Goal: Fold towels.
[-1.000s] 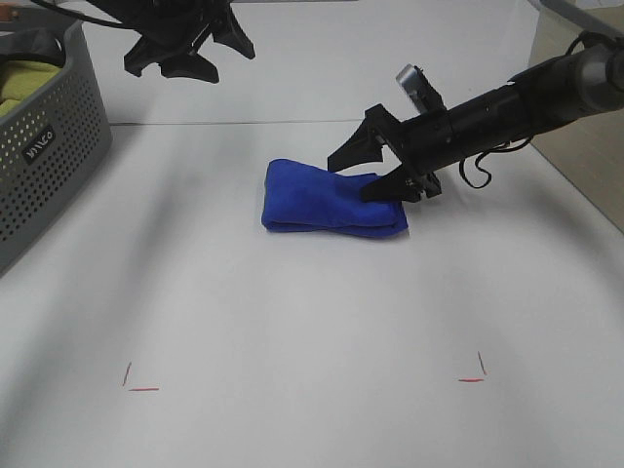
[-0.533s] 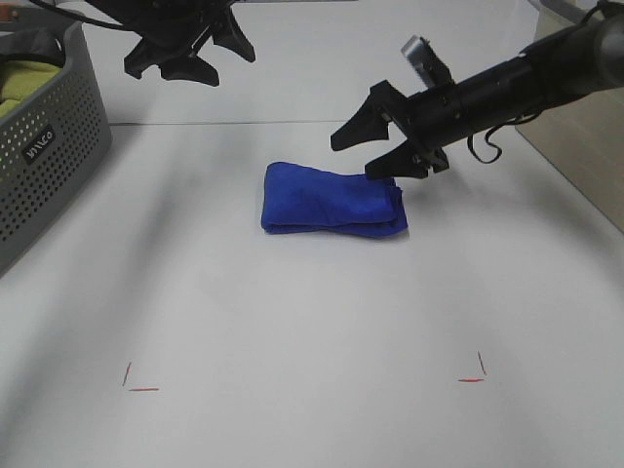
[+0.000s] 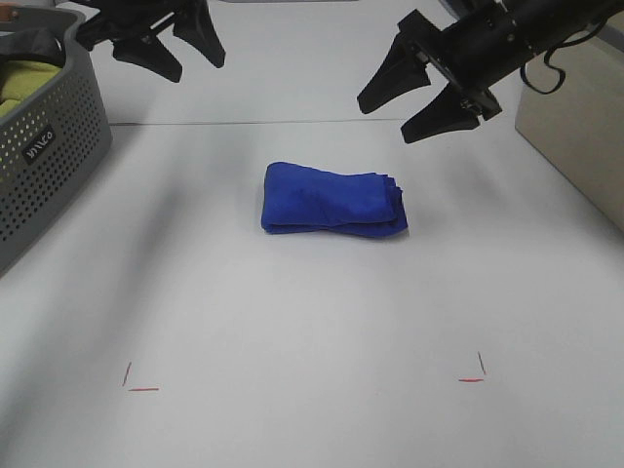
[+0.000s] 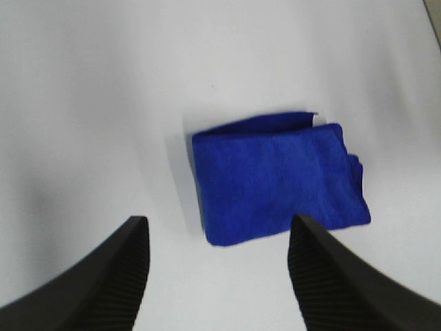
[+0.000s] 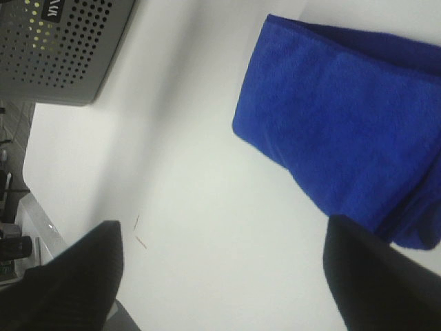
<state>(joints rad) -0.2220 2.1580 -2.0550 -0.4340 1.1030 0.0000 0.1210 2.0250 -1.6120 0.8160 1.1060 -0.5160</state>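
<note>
The royal-blue towel lies folded into a thick small bundle on the white table, a little behind its middle. It also shows in the left wrist view and the right wrist view. My right gripper is open and empty, raised above and behind the towel's right end. My left gripper is open and empty, raised high at the back left, well away from the towel. No white tag shows.
A grey perforated basket stands at the left edge with a yellow-green cloth inside; it also shows in the right wrist view. Red corner marks lie near the table's front. A beige box stands at the right.
My right gripper has lifted off the towel's right end and drawn up and back, open. My left gripper has shifted slightly left and up. The towel has stayed in place.
</note>
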